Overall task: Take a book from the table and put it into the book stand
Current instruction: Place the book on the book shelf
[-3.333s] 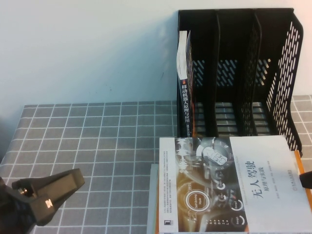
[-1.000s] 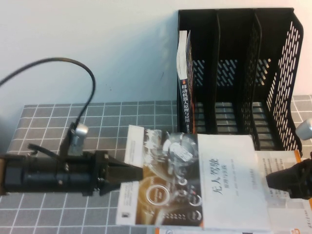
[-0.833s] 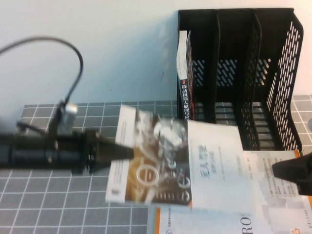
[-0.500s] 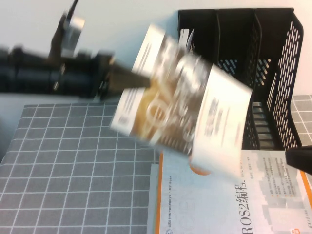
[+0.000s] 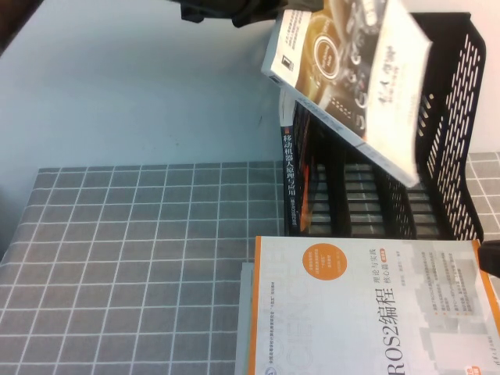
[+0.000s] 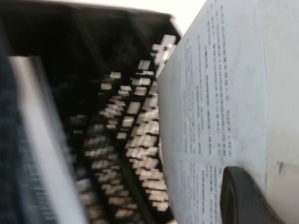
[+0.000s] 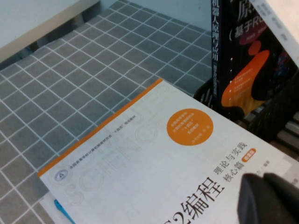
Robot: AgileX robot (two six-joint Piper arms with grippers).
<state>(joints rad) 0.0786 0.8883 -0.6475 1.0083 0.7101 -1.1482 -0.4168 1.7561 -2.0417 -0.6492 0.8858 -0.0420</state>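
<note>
Large paperback book (image 5: 351, 74) held tilted above book stand (image 5: 453, 117), clamped at edge by left hand (image 5: 266, 9); floppy, heavy—sag expected. Right hand (image 5: 491, 269) parked at desk (image 5: 141, 258) edge, closed and empty.

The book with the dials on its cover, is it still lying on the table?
No, the book is up in the air, tilted in front of the book stand, held by the left gripper above the table.

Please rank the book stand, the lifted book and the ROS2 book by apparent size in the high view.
1. Book stand.
2. ROS2 book, cropped and nearer, so unsure.
3. Lifted book, tilted, held by left end effector; right end effector at the edge.
</note>
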